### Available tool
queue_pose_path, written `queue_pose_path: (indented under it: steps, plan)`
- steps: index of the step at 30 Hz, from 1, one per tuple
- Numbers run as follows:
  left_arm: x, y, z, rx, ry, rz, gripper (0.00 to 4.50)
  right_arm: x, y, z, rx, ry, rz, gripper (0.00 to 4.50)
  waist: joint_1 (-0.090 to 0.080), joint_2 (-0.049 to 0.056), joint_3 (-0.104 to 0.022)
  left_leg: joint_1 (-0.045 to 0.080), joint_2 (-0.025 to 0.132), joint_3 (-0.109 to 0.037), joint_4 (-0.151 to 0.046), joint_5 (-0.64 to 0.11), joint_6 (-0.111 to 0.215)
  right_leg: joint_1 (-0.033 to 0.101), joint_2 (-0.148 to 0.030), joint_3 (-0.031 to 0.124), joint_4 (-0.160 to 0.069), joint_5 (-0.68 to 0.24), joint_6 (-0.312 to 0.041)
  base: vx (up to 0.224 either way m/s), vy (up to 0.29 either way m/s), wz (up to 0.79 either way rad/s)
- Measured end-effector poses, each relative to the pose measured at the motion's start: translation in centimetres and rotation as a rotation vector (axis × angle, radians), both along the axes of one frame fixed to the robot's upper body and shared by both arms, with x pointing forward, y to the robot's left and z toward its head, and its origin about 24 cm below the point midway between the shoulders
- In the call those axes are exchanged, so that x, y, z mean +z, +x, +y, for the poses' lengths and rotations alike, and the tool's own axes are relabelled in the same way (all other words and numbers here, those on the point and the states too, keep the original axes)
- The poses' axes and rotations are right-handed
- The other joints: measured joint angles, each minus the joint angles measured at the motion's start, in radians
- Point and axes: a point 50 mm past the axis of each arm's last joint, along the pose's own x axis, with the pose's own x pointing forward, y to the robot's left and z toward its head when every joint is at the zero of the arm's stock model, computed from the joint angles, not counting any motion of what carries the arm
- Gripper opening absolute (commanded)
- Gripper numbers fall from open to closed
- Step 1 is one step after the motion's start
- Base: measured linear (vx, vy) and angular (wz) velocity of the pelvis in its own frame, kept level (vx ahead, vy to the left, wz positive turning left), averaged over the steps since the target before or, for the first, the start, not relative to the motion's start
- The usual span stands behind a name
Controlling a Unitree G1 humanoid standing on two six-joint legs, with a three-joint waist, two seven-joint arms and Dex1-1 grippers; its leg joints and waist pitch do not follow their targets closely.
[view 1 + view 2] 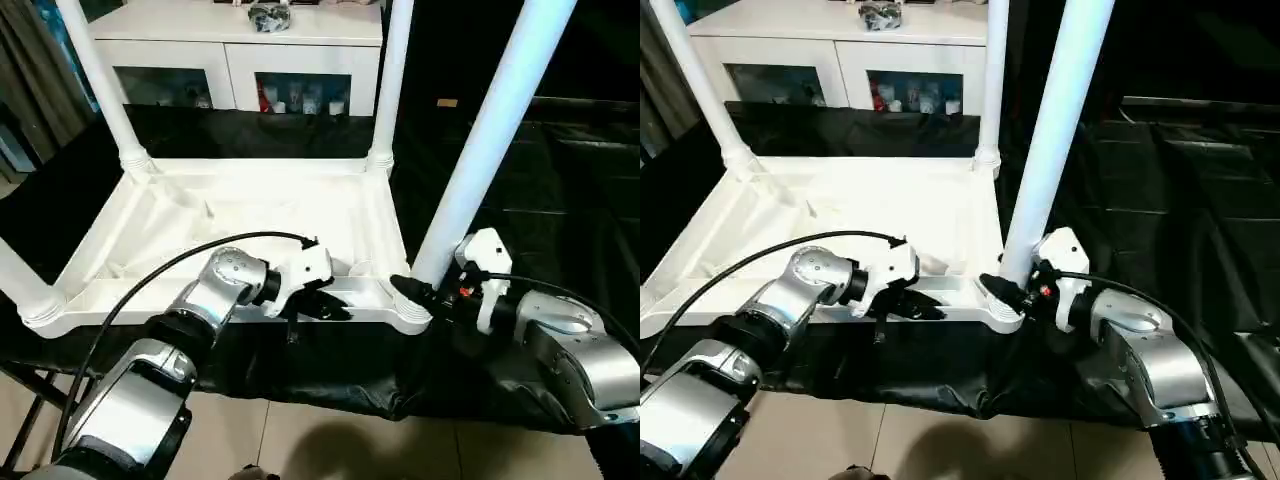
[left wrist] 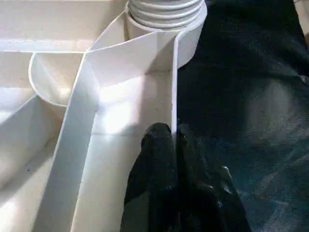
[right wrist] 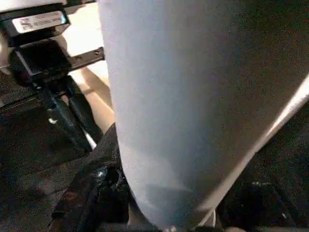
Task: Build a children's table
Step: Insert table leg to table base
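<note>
A: Status, table [image 1: 250,215]?
B: Upside down on black cloth [image 1: 560,180]. Left gripper [image 1: 318,305] pinched on near rim.
A: Right gripper [image 1: 425,290]?
B: Clamped round the near right leg [image 1: 490,130] at its socket.

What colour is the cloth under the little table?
Black cloth; the left eye view shows it best.

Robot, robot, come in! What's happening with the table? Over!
Left gripper shut on tabletop rim. Right gripper around near-right leg, at its socket. Four legs standing. Nothing blocking.
</note>
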Motion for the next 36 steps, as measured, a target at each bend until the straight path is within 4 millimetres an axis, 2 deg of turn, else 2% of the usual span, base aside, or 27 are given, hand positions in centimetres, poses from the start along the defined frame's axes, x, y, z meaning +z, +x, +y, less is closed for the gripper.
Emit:
queue_pose_path:
  steps: [12, 26, 28, 32, 36]
  plan:
    - [0.5, 0.0, 1.4, -0.080, 0.017, 0.035, 0.00, -0.1, -0.3, 0.6, 0.159, 0.032, -0.012, 1.89, -0.001, -0.001, 0.001, 0.001, 0.000, 0.000, -0.009, 0.000, 0.000, -0.001, 0.001, -0.001, -0.006, 0.001, -0.001, 0.000, 0.000, 0.00]
    - [0.4, 0.3, 1.3, -0.067, 0.018, 0.042, 0.00, -0.3, -0.4, 0.7, 0.173, 0.007, -0.049, 1.89, 0.000, -0.004, 0.002, 0.004, -0.001, 0.001, -0.015, 0.000, 0.000, 0.000, 0.001, -0.001, -0.009, 0.000, 0.000, 0.000, 0.000, 0.00]
    - [0.4, 0.3, 1.5, -0.061, 0.019, 0.044, 0.00, -0.4, -0.3, 0.8, 0.159, 0.023, -0.049, 1.89, -0.001, -0.005, 0.003, 0.006, -0.001, 0.001, -0.016, 0.000, 0.000, 0.001, 0.001, -0.001, -0.010, 0.000, 0.000, 0.000, 0.000, 0.00]
    - [0.6, 0.8, 1.7, 0.019, 0.016, 0.017, 0.00, -0.7, 1.1, 1.5, 0.033, 0.060, -0.067, 1.89, -0.015, -0.013, 0.011, 0.009, -0.004, -0.002, -0.020, 0.000, 0.000, 0.000, 0.000, -0.002, -0.012, -0.001, 0.000, 0.000, 0.000, 0.00]
    - [0.7, 1.7, 0.5, 0.144, 0.006, 0.005, 0.00, -0.8, 3.1, 1.7, -0.158, 0.075, -0.089, 1.89, -0.028, -0.012, 0.019, 0.008, -0.009, -0.012, -0.029, 0.000, 0.000, 0.001, -0.001, -0.011, -0.037, -0.001, 0.000, 0.000, 0.000, 0.00]
